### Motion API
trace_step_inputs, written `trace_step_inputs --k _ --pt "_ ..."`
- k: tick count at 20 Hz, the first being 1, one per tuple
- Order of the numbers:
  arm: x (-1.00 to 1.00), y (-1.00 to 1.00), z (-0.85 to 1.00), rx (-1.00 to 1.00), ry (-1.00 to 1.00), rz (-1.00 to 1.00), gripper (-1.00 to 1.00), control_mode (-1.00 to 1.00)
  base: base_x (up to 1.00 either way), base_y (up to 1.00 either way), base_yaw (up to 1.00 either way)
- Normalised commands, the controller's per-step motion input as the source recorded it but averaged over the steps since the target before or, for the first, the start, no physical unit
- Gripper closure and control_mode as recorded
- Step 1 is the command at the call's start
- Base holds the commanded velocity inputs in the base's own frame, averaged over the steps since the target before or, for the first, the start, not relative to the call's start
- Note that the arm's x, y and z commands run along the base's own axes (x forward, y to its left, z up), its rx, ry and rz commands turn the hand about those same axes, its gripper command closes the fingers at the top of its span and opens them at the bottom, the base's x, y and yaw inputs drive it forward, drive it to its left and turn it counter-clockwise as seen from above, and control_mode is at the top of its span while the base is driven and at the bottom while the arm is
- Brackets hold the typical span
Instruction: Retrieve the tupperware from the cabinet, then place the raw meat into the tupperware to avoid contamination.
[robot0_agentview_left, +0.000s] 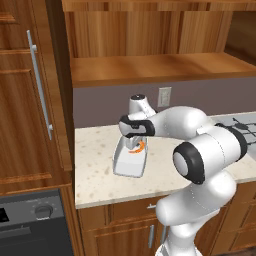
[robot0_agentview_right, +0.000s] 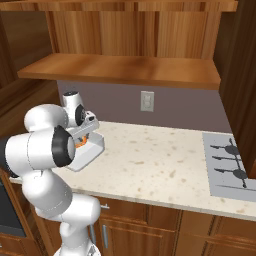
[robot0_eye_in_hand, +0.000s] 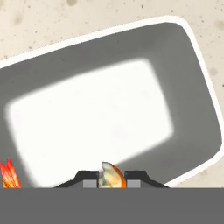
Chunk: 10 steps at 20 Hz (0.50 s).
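Note:
The tupperware, a shallow white tray, lies on the speckled counter beneath the hand. My gripper hangs just over the tray, pointing down, shut on the raw meat. The meat is a small orange curved piece pinched between the two dark fingertips. Its orange tail end pokes in at the lower left of the hand view. The cabinet stands open above the counter, its wood shelf bare.
A closed cabinet door with a long silver handle stands at the left. A stove top lies at the counter's right end. A wall outlet sits behind the tray. An oven is lower left.

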Motion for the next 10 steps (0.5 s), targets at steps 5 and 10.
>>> trace_step_inputs --k 5,10 --pt "0.09 0.07 -0.08 0.00 -0.02 0.00 1.00 -1.00 0.00 0.00 0.00" --pt "0.07 0.07 -0.10 0.00 -0.01 0.00 1.00 -1.00 0.00 0.00 0.00"
